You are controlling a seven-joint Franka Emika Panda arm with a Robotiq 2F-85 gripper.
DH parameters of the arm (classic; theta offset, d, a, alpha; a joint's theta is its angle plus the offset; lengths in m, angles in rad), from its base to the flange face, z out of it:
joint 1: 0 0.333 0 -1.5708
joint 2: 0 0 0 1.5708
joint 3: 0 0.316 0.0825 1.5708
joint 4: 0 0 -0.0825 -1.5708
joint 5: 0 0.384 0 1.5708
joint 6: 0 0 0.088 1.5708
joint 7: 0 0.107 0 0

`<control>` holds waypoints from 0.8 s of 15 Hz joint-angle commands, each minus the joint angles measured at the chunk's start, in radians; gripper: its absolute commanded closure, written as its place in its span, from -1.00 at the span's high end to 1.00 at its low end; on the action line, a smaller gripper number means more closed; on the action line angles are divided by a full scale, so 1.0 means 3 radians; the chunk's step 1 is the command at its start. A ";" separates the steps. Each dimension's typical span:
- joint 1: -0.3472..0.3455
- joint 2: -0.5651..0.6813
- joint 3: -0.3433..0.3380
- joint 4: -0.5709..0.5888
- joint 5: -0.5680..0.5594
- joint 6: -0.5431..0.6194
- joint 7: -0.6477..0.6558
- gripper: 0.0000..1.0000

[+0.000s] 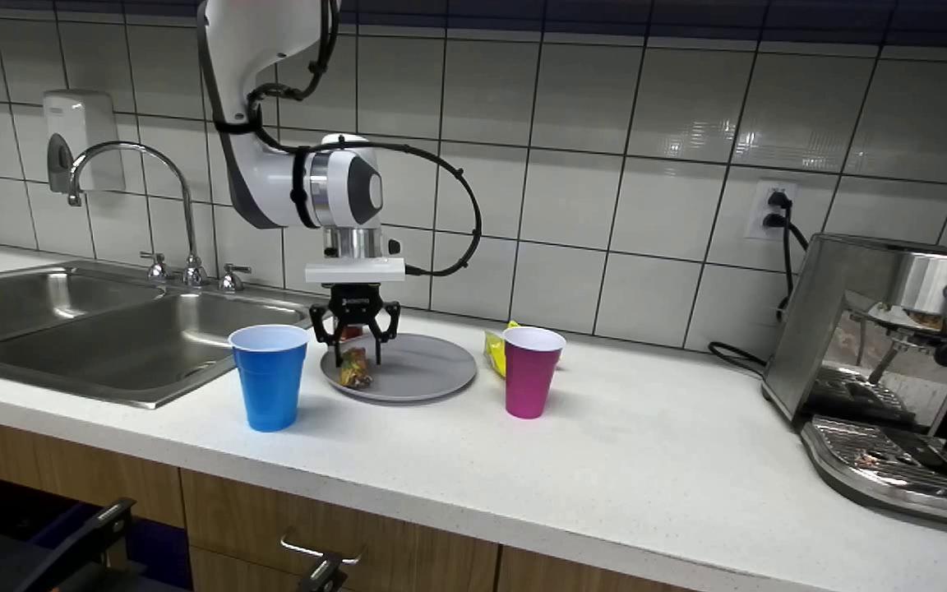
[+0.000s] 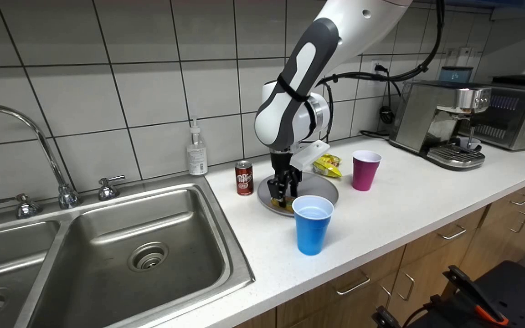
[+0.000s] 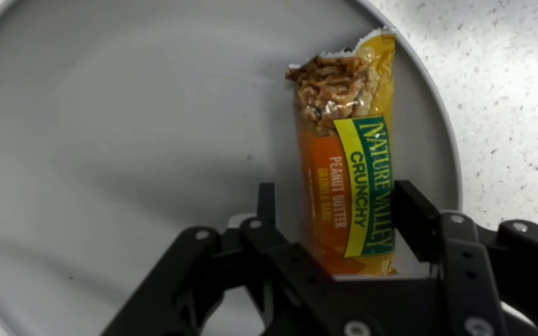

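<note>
jaws parted, the end effector straddles the granola bar on the plate (the grasping step, apparently), which calls for closing.

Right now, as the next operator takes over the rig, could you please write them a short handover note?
Gripper: open, with its fingers on either side of the granola bar. One finger is at the bar's edge, contact unclear; a gap shows at the other.
Things: the bar lies near the rim of the gray plate. Around the plate are a blue cup, a pink cup, a soda can and a yellow packet.
Done: the bar is between the fingers.
Left: the bar is not yet gripped or lifted; closing on it would seem the next move.
</note>
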 commanded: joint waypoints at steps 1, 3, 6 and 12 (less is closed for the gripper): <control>0.0027 -0.0030 -0.0028 -0.0010 -0.0079 0.0021 0.0057 -0.34; 0.0027 -0.0030 -0.0028 -0.0011 -0.0080 0.0022 0.0057 -0.64; 0.0019 -0.0038 -0.0020 -0.0010 -0.0065 0.0011 0.0052 -0.66; 0.0008 -0.0129 -0.0004 -0.0016 -0.0035 -0.0077 0.0045 -0.66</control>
